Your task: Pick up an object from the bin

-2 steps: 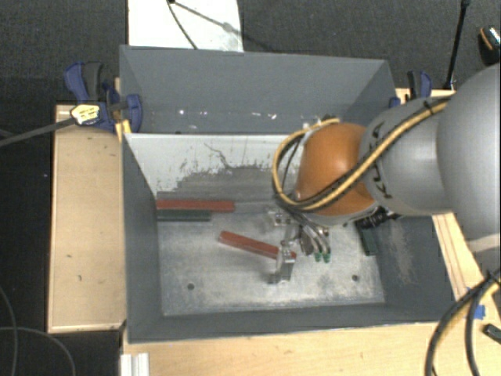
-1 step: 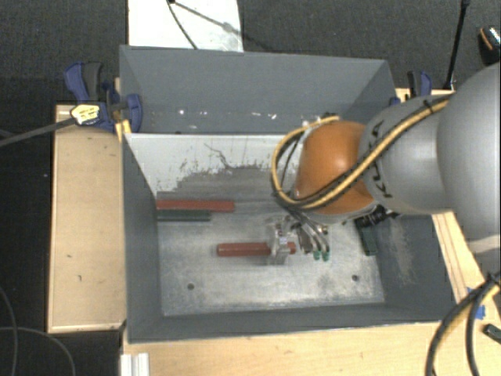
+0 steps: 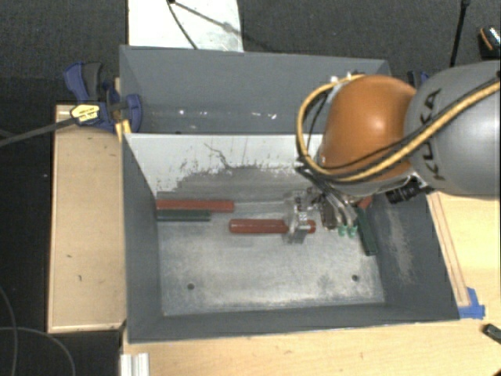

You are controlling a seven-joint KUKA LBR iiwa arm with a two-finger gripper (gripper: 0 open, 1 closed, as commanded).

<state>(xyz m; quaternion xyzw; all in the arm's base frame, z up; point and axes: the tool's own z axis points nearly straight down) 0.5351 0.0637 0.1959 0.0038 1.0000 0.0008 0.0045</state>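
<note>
My gripper (image 3: 300, 222) is low in the bin's right half, under the orange wrist cover. It sits on the right end of a red-brown bar (image 3: 258, 226) that lies flat, pointing left across the middle of the floor. A short stub of that bar shows just past the gripper on the right. A small green piece (image 3: 349, 230) and a dark narrow bar (image 3: 366, 238) lie just to the gripper's right, by the right wall.
A second red-brown bar (image 3: 194, 205) lies along the back left of the floor, with a dark green bar (image 3: 183, 217) tight against its near side. The arm and its cables hang over the bin's right back corner.
</note>
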